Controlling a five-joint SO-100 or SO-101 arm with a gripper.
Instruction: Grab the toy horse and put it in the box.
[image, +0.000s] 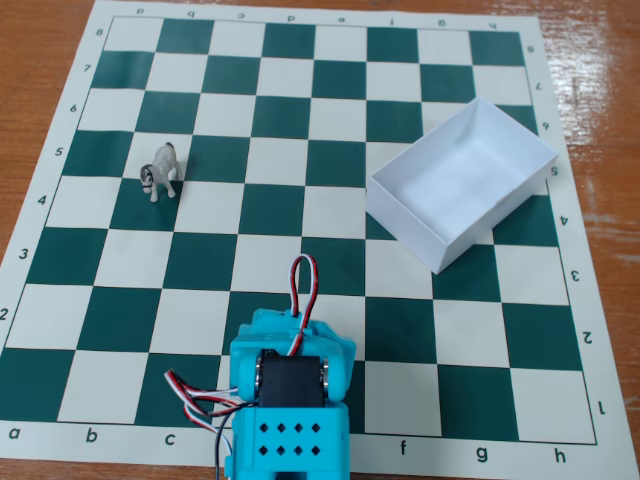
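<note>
The toy horse (162, 171) is very small, smaller than one square of the chessboard (300, 215). It is whitish-grey with darker grey marks on its head. It stands up on its four legs, and its head points down and to the left in the fixed view. It stands on the left part of the board, right where rows 4 and 5 meet, near the line between columns b and c. The box (462, 183) is white, with thin walls like paper and an open top. It sits on the right side of the board, turned a bit so its corners point along the rows. It covers a few squares near columns f, g and h. The inside of the box is bare white, with nothing in it. The horse and the box are well apart, with many green and white squares between them. The blue robot arm (288, 400) is at the bottom middle of the picture, with red, white and black wires (300, 290) looping over its top. I cannot tell if the jaws are wide or narrow, because the arm's body hides them. The board lies on a brown wooden desk (45, 60).
</note>
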